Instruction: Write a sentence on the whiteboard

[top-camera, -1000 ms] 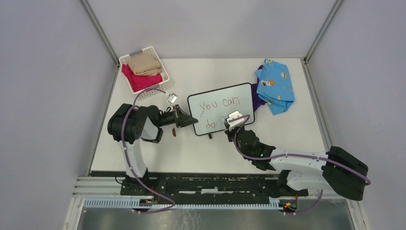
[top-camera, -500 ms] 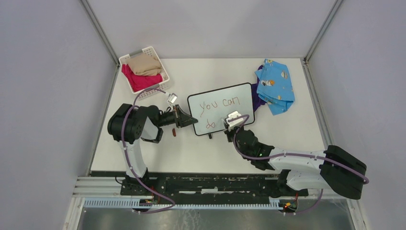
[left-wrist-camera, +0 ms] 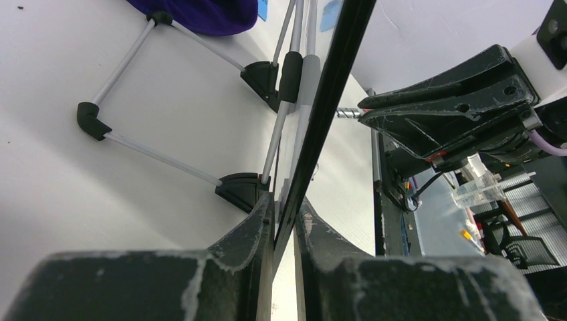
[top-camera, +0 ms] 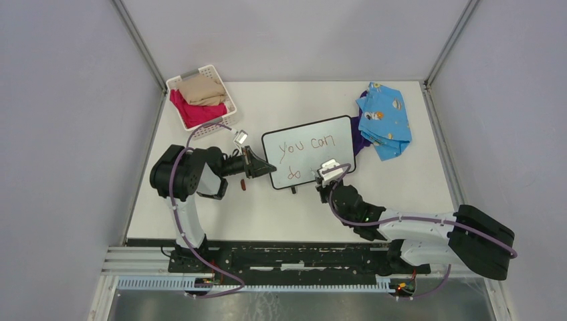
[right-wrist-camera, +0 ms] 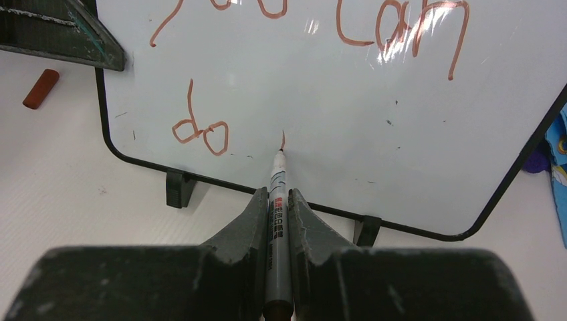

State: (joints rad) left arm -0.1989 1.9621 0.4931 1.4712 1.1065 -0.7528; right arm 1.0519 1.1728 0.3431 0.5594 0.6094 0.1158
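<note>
In the middle of the white bench [top-camera: 281, 210], a small whiteboard [top-camera: 309, 150] with a thin black frame and rounded corners faces up toward the overhead camera. Its two little black feet sit along its near edge. Handwriting in reddish-brown ink reads "you can" on the top line and "do" below it, with one short fresh stroke to the right of "do".

The left gripper [top-camera: 269, 168] comes in from the left and is clamped on the board's near-left edge. In the left wrist view, the frame [left-wrist-camera: 321, 100] is pinched between the two fingers [left-wrist-camera: 284, 221].

The right gripper [top-camera: 325, 179] reaches in from the near side and is clenched around a marker [right-wrist-camera: 277, 177]. The marker lies lengthwise between the fingers [right-wrist-camera: 274, 200], its tip touching the board [right-wrist-camera: 334, 87] at the bottom of the short stroke.

A small red-brown cap [top-camera: 243, 185] lies on the bench just left of the board. At the far left, a white plastic basket [top-camera: 229, 93] holds a beige cloth [top-camera: 202, 88] and a pink cloth [top-camera: 194, 112]. At the far right, a blue patterned cloth [top-camera: 384, 120] lies over a purple cloth [top-camera: 360, 144], which touches the board's right edge.
</note>
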